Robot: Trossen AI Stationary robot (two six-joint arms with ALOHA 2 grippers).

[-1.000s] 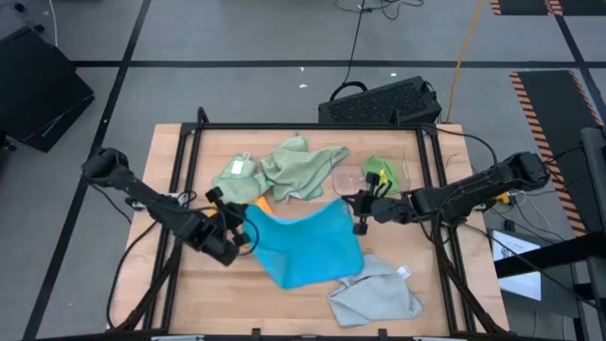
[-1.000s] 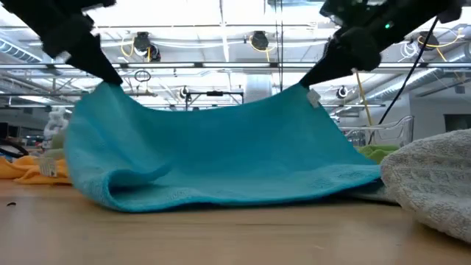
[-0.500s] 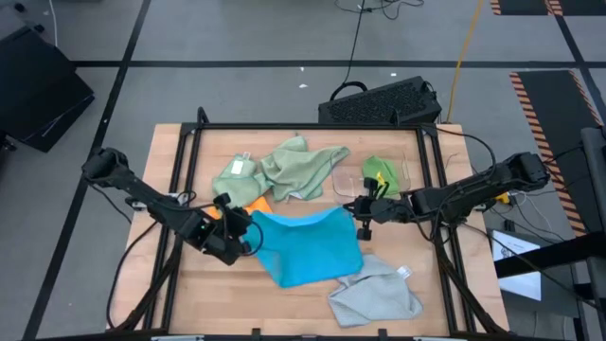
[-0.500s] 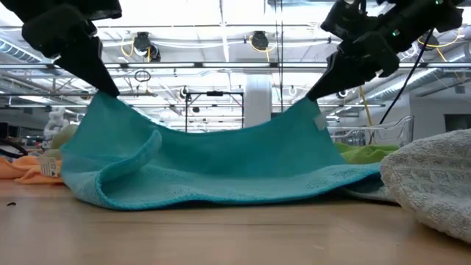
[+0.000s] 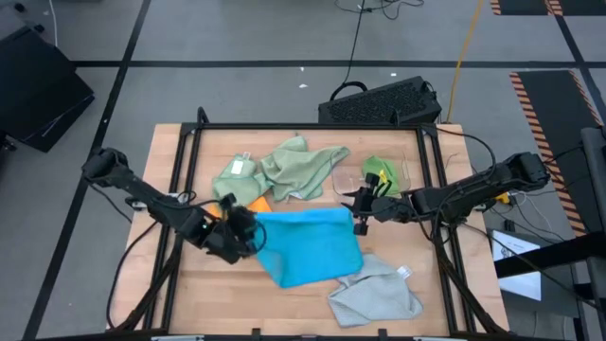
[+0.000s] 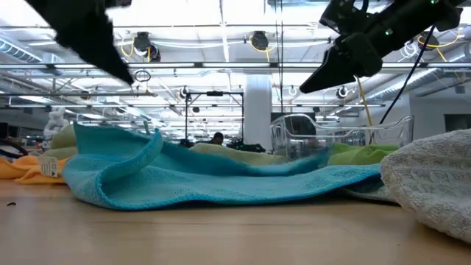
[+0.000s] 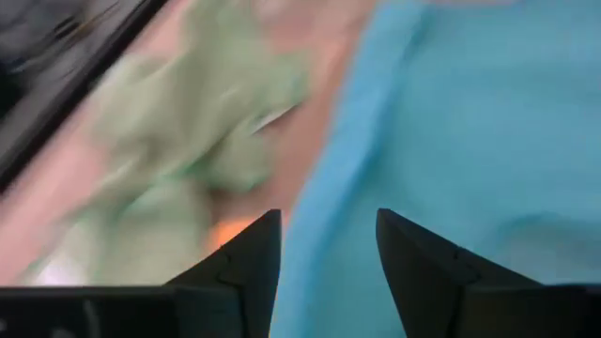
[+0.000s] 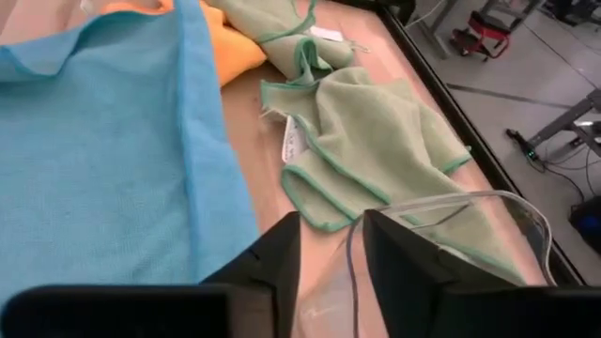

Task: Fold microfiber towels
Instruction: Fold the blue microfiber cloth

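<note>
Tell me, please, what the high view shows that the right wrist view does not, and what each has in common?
Only the high view shows the light grey towel, the bright green towel, the left end effector and the black case beyond the table. Only the right wrist view shows the right end effector's open fingers up close. Both show the blue towel, the orange towel, the sage green towels and the clear tray.

— Where's open wood? 
— The table's (image 5: 204,284) near left corner. Centre's covered by the blue towel (image 5: 311,245), with the grey towel (image 5: 376,296) at its near right.
— Far side? 
— Sage towels (image 5: 289,168), orange towel (image 5: 258,203), clear tray (image 5: 352,180) crowd it.
</note>
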